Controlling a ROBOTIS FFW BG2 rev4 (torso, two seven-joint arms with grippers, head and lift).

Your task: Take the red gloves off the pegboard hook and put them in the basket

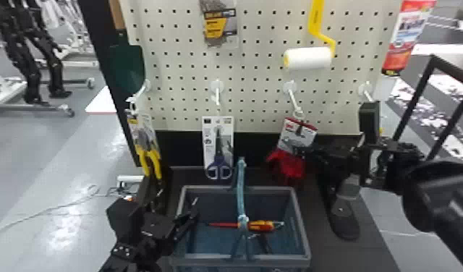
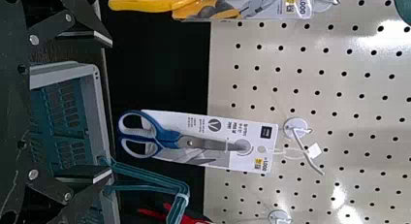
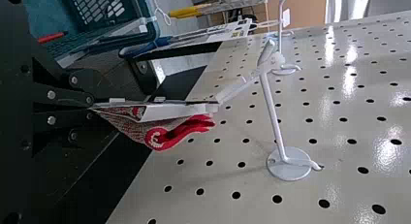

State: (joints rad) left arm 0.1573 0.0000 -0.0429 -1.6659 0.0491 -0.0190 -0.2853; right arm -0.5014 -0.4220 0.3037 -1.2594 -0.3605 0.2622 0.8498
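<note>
The red gloves were clasped between the closed fingers of the right end effector, with their packaging hung from the pegboard hook, by the lower edge of the pegboard. The left end effector was spread open at the left edge of the basket, where a screwdriver was held.

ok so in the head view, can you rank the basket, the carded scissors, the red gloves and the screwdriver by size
1. basket
2. carded scissors and red gloves with their card: too alike to rank
3. screwdriver, long but thin
</note>
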